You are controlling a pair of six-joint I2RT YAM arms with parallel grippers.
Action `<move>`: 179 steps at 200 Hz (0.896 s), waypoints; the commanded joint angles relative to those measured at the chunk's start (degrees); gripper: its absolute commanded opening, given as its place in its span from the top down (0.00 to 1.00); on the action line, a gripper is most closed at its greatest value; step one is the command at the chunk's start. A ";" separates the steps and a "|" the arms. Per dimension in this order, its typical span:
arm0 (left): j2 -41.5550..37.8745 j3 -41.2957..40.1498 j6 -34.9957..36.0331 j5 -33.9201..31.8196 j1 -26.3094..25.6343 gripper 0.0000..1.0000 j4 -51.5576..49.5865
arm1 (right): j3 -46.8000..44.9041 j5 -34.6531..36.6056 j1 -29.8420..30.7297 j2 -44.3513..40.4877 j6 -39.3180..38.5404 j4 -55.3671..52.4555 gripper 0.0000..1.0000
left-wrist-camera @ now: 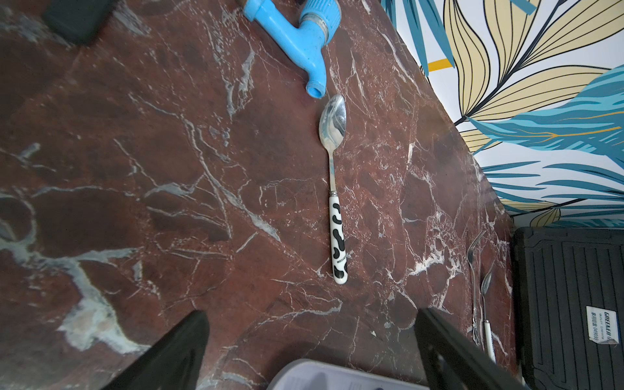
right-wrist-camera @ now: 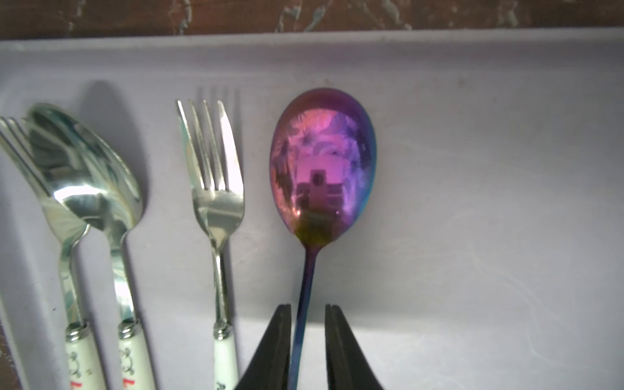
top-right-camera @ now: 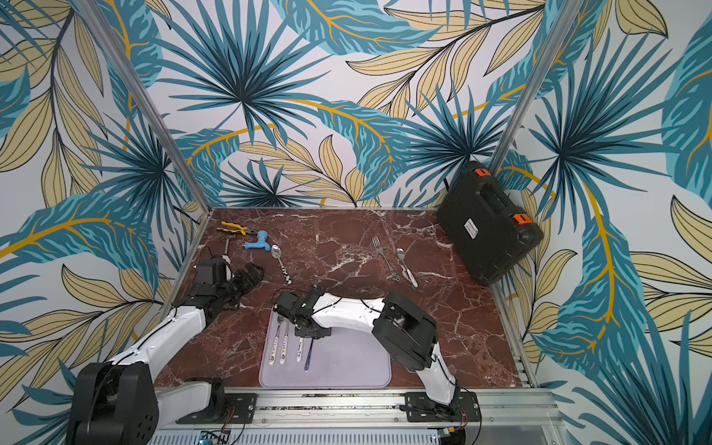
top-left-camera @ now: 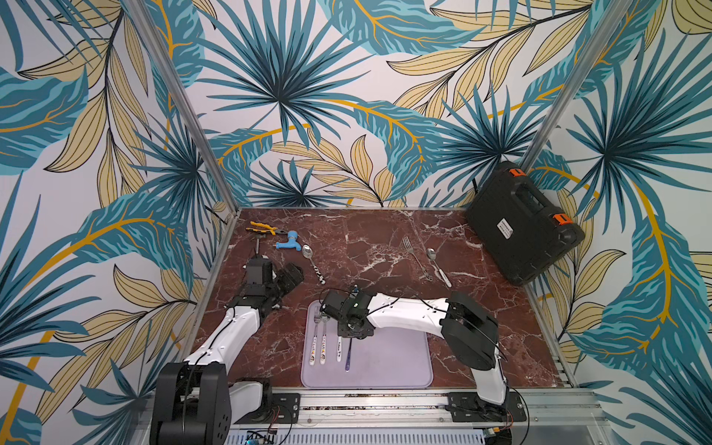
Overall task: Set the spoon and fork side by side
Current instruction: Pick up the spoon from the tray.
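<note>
The closed black case (top-left-camera: 516,227) leaned against the wall at the far right corner of the tabletop (top-left-camera: 385,231). The lavender tray (top-left-camera: 393,366) at the near edge held four pieces in a row, handles toward the robot. Only the right wrist view showed all their heads. An outer fork (right-wrist-camera: 20,141) was overlapped by a silver spoon (right-wrist-camera: 87,169). Next came a white-handled fork (right-wrist-camera: 216,189), just beside but apart from an iridescent spoon (right-wrist-camera: 322,162). The right arm (top-left-camera: 408,312) reached across the tray. The right gripper (right-wrist-camera: 308,307) pointed down, its jaws narrowly parted astride that spoon's stem, with a gap on one side. The left gripper (left-wrist-camera: 312,312) hung spread wide over bare tabletop, facing a cow-patterned spoon (left-wrist-camera: 337,236).
</note>
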 commanded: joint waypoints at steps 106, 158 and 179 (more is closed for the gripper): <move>-0.99 -0.55 0.32 0.13 0.42 0.00 -0.25 | 1.79 -0.56 -1.11 3.02 -1.78 -0.65 0.82; -1.06 -0.57 0.32 0.21 0.39 0.00 -0.22 | 2.09 -0.85 -1.58 4.12 -2.15 -1.36 0.89; -1.07 -0.57 0.32 0.15 0.42 0.00 -0.30 | 1.66 -0.28 -1.75 3.48 -2.41 -1.26 0.99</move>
